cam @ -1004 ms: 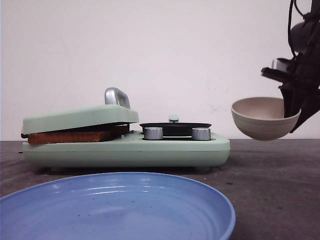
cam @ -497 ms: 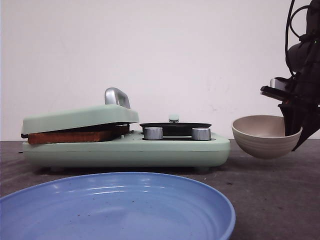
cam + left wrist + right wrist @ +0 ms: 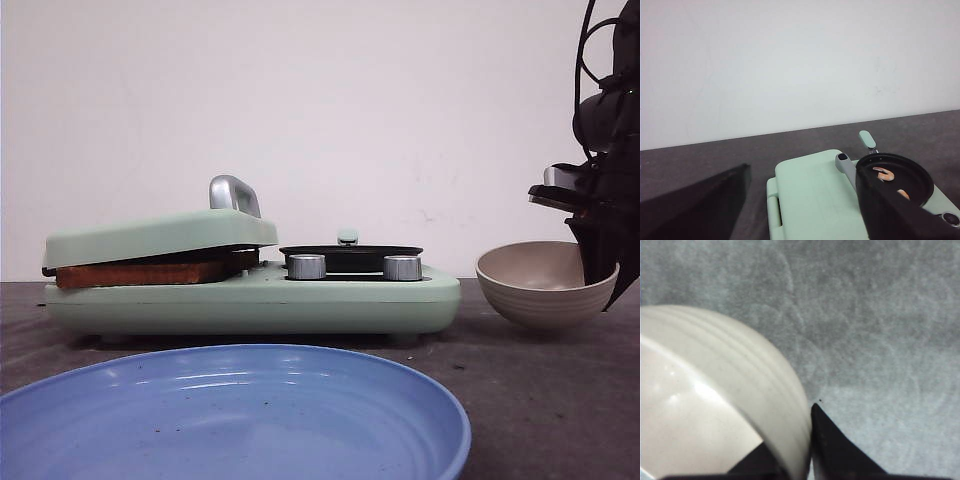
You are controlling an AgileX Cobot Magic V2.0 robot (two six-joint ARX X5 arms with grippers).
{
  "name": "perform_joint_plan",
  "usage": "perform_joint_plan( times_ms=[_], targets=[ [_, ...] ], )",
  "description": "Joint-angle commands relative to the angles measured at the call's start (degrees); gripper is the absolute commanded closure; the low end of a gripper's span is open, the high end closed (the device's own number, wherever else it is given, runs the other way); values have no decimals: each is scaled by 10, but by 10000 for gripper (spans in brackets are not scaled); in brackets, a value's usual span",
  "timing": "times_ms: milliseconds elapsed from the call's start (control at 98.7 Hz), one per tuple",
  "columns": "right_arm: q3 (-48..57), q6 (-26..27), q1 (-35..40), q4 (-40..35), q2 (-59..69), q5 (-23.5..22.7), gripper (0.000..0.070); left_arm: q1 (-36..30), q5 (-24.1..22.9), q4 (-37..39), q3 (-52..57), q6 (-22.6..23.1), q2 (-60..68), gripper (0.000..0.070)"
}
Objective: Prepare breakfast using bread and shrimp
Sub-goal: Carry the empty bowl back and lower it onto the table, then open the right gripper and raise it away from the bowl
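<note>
The bread [image 3: 140,272] is lying browned inside the left half of a pale green breakfast maker [image 3: 250,300], and the front view is showing only its dark crust edge, pressed under the tilted lid [image 3: 160,235] with a metal handle [image 3: 233,193] on top. The left wrist view is looking down on that lid instead, so the bread is hidden there, but it is showing what the front view cannot: two small pink shrimp [image 3: 884,174] lying in the round black pan [image 3: 897,181] on the right half of the appliance. From the front the pan is appearing only as a dark rim above two silver knobs [image 3: 306,266].

To the right of the appliance, a beige bowl [image 3: 545,285] is sitting on or just above the dark surface [image 3: 540,400], slightly tilted. The right gripper [image 3: 809,460] is clamping its jaws on the bowl's rim, one finger inside and one outside, as the right wrist view is making plain.

The left gripper [image 3: 805,210] is hanging above the appliance with its jaws apart, holding nothing.

A blue plate [image 3: 230,415] is lying nearest the camera
</note>
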Motion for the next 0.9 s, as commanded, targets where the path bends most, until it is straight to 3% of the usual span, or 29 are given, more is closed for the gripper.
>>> perform_joint_plan(
  times_ms=[0, 41, 91, 375, 608, 892],
  targets=[
    [8, -11, -1, -2, 12, -2, 483, -1, 1, 6, 3, 3, 2, 307],
    [8, -13, -1, -1, 12, -2, 413, -1, 1, 6, 3, 3, 2, 307],
    [8, -16, -1, -1, 12, -2, 375, -1, 1, 6, 3, 3, 2, 307],
    [32, -28, -8, -13, 8, -1, 374, -1, 1, 6, 3, 3, 2, 307],
    [120, -27, -13, -60, -22, -3, 374, -1, 1, 7, 3, 3, 2, 307],
    [240, -26, -1, -101, -81, -57, 375, -1, 1, 7, 3, 3, 2, 307]
  ],
)
